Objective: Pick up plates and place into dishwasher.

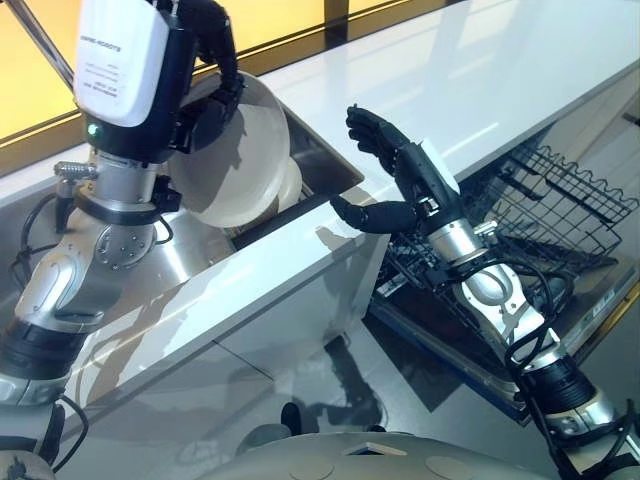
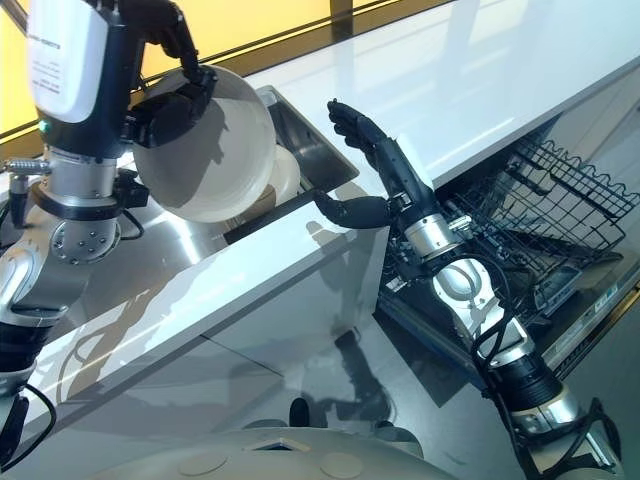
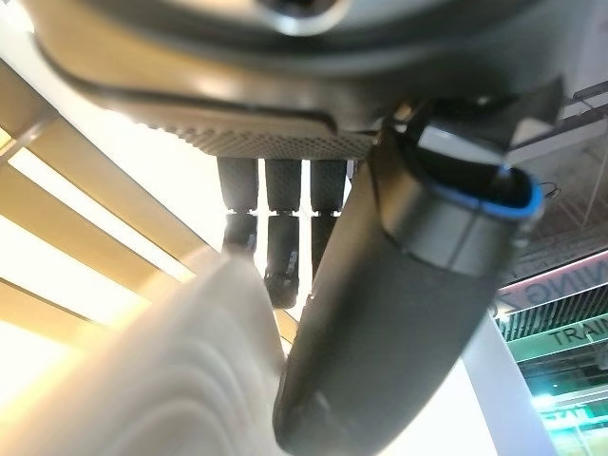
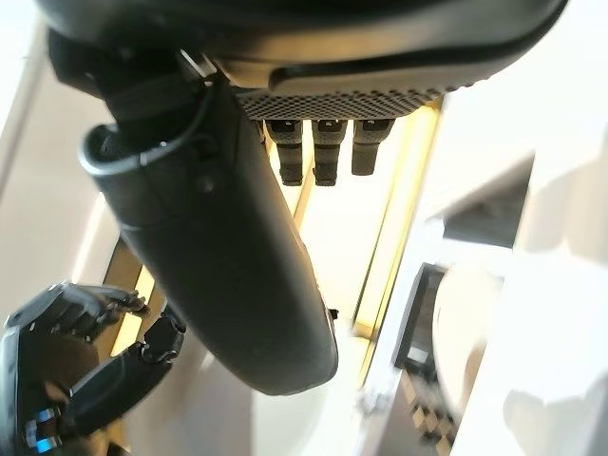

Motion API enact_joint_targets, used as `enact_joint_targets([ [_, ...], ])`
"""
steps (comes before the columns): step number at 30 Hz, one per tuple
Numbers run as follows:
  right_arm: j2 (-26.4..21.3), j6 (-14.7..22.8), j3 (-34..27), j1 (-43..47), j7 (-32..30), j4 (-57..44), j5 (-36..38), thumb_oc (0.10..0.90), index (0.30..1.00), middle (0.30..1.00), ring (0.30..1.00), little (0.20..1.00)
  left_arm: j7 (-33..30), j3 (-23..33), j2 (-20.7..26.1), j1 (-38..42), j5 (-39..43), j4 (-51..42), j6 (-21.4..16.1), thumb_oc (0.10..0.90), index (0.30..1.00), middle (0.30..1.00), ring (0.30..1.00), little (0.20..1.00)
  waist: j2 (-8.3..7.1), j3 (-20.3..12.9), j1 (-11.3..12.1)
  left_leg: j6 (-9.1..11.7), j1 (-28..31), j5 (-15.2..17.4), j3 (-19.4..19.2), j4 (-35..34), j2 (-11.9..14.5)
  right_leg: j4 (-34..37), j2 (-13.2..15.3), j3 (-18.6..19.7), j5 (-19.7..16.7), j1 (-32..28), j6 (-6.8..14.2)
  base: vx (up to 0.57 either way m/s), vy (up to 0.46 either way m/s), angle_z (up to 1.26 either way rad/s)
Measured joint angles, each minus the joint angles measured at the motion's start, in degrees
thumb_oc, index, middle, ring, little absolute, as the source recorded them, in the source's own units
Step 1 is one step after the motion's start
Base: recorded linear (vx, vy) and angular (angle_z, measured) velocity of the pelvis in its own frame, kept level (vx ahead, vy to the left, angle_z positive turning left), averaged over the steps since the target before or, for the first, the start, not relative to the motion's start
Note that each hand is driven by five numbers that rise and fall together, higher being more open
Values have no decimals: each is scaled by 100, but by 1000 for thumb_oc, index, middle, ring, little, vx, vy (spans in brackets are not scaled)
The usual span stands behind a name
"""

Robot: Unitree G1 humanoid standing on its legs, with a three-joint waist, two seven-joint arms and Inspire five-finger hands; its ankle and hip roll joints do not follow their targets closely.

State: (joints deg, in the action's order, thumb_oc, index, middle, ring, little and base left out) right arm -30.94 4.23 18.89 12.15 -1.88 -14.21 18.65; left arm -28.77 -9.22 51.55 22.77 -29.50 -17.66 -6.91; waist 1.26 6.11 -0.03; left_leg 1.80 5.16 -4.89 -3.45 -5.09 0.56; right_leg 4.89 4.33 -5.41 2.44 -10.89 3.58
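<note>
L hand (image 1: 205,95) is gripping 1 white plate (image 1: 235,155), fingers curled over rim; maybe another plate below. R hand (image 1: 385,150) is hovering beside it w/ fingers spread, empty.

Two jointed silver-grey metal arms with round screw-studded joint housings and black banded cuffs end in dark hands: the left hand (image 1: 205,95) and the right hand (image 1: 395,165). A white rounded casing with small grey print and a green light sits on the back of the left hand
</note>
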Motion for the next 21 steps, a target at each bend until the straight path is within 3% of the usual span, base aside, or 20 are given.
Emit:
enact_joint_targets([
  [6, 305, -353, 15, 35, -23, 0, 958, 800, 900, 900, 900, 900, 200, -203, -165, 168, -94, -21, -128, 100, 300, 300, 300, 200, 0, 0, -8, -2, -51, -5, 6, 0, -4, 1, 3, -12, 0, 40, 0, 0, 0, 0],
  [16, 572, -505, 13, 256, -452, 82, 1305, 800, 900, 900, 900, 900, 706, -837, -177, 363, -93, -23, -392, 100, 300, 300, 300, 200, -1, 0, -31, -1, -68, -7, 16, 0, -4, 5, 2, -28, 0, 47, 0, 0, 0, 0],
  [21, 651, -505, 13, 341, -652, 87, 1192, 800, 900, 900, 900, 900, 880, -897, -201, 441, -92, -53, -453, 100, 300, 300, 300, 200, -1, 0, -52, -1, -67, -7, 11, 0, -3, 5, 2, -26, 0, 47, 0, 0, 0, 0],
])
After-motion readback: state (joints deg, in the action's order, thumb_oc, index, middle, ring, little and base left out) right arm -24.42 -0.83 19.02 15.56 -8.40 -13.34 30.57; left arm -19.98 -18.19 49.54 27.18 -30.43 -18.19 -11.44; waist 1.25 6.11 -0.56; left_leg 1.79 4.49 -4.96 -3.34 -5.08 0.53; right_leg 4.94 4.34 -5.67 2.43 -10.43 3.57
